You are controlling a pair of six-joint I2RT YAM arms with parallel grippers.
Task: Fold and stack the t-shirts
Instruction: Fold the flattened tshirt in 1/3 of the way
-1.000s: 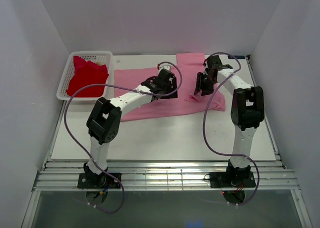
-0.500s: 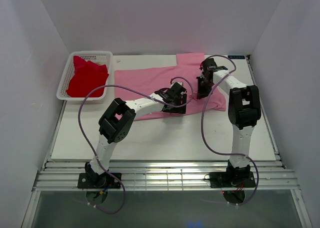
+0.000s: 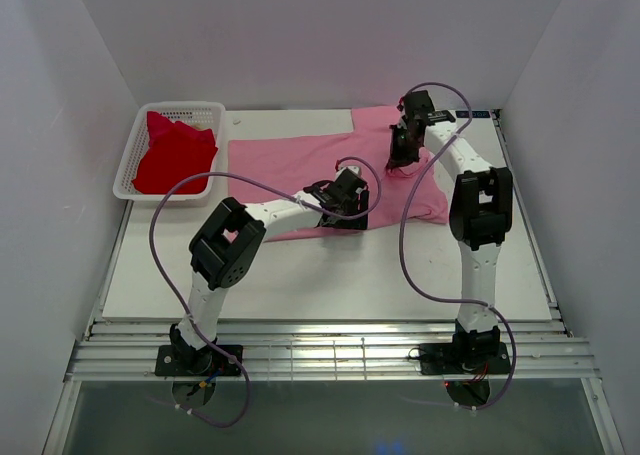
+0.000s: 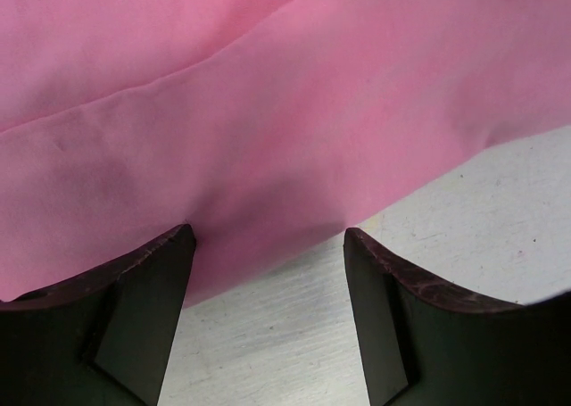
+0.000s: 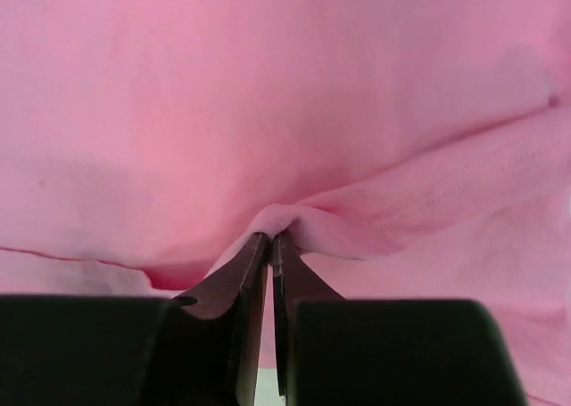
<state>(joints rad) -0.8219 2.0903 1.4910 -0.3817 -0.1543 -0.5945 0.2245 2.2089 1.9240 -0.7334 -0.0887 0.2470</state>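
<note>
Across the table's far half lies the pink t-shirt point(image 3: 285, 160), spread flat; the red t-shirt point(image 3: 172, 155) sits bunched in the white basket point(image 3: 180, 106). The right gripper point(image 5: 270, 238), arm stretched far forward, pinches a small fold of the pink cloth. The left gripper point(image 4: 268, 236) stands wide apart at the near hem, arm angled rightward.

Ahead of the right gripper point(image 5: 270, 238), the light pink cloth t-shirt point(image 5: 285, 111) is looking soft and matt, its stitched hem puckering faintly. The fingers point(image 4: 143, 308) of the left gripper point(image 4: 268, 236) are looking matt black and scuffed at the edges. Between them the white table surface point(image 4: 464, 236) is showing matt and faintly speckled.
</note>
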